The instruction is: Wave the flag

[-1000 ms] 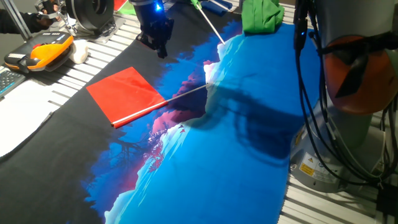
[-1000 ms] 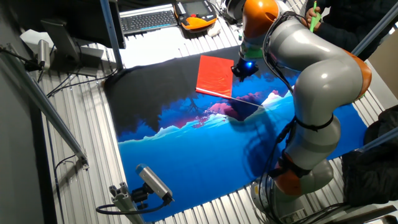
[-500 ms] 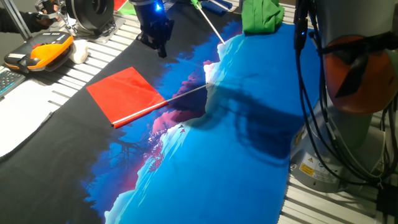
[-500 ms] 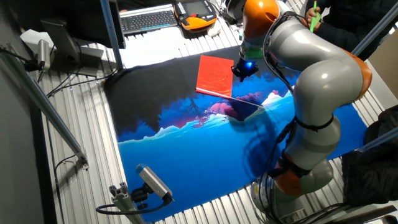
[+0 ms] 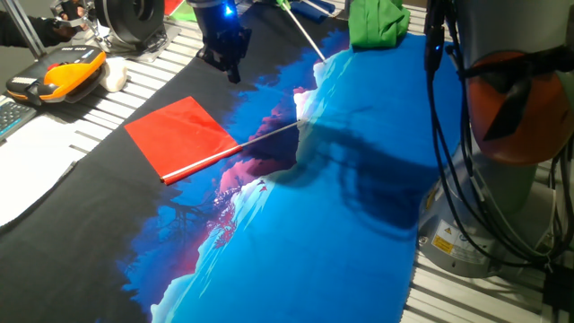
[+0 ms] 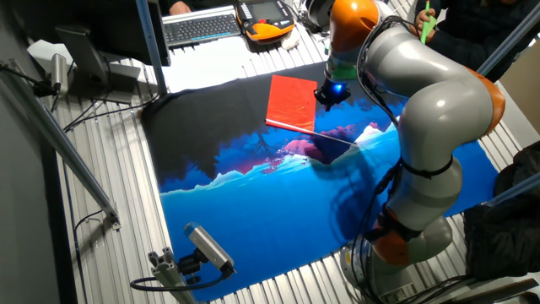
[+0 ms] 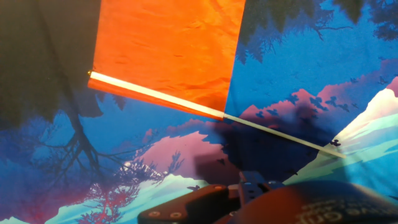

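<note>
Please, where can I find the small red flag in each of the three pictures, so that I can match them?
One fixed view: the flag lies flat left of centre, stick pointing right.
The other fixed view: it lies at top centre, just left of the gripper.
Hand view: red cloth fills the top centre, stick running down to the right.
Shared landmark: the printed cloth under it; the bare stick end lies over its white mountain.

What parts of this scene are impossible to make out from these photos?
- Gripper: a dark shape above the printed cloth in one fixed view; whether its fingers are open or shut is unreadable there.
- The hand view shows only black housing and the closed fingertips at the bottom edge.
- In the other fixed view the arm hides part of the printed cloth.
</note>
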`<control>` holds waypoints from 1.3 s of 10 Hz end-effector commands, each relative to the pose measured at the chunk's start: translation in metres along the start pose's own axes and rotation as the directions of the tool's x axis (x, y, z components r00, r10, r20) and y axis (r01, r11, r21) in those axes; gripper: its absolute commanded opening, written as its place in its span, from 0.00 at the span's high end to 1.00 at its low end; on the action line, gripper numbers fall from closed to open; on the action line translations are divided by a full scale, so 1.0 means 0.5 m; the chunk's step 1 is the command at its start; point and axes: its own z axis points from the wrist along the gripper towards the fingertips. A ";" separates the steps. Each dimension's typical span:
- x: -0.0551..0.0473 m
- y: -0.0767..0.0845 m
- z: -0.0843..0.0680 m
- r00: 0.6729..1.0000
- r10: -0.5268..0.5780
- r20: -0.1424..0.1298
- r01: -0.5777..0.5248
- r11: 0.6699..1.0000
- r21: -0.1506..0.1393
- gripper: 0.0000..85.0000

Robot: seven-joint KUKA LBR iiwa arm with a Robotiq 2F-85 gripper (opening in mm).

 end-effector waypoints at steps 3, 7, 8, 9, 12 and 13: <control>0.000 0.000 0.000 1.000 0.005 0.000 -0.005 1.000 -0.001 1.00; 0.000 0.000 0.000 0.964 0.260 0.055 -0.254 0.962 -0.099 1.00; 0.000 0.000 0.000 0.952 0.300 0.060 -0.294 0.951 -0.091 1.00; 0.000 0.000 0.000 0.932 0.361 0.048 -0.353 0.928 -0.114 1.00; 0.000 0.000 0.000 0.856 0.517 -0.009 -0.508 0.838 -0.199 1.00; 0.000 0.000 0.000 0.818 0.575 -0.019 -0.566 0.799 -0.203 1.00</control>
